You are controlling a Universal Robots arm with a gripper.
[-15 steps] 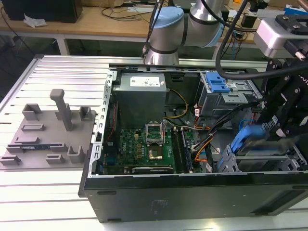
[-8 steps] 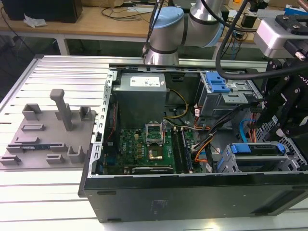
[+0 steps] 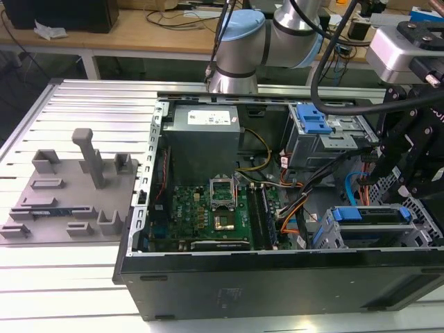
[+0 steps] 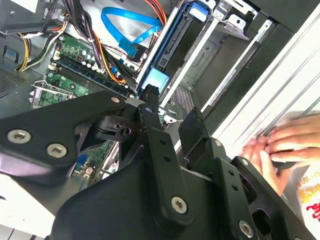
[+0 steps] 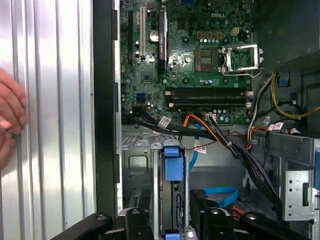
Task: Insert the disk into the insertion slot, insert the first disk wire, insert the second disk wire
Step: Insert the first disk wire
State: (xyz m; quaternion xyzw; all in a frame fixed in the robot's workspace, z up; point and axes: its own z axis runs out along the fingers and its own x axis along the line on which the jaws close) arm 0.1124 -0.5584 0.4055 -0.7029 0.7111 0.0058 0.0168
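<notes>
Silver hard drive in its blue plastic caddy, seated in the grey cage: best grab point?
Probably the blue plastic caddy's tab, pinched across its thin sides, coming from the black case's open side. The silver hard drive sits edge-on in the grey perforated metal cage, whose walls cover its flat faces.

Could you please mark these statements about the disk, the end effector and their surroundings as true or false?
1. The disk sits in the insertion slot. True.
2. A person's hand is at the table beside the computer case. True.
3. The end effector holds the disk lifted clear of the case. False: the disk is in the slot, and the fingers stand apart, holding nothing.
4. The grey fixture tray lies inside the case. False: it lies on the table, outside the case at the exterior view's left.
</notes>
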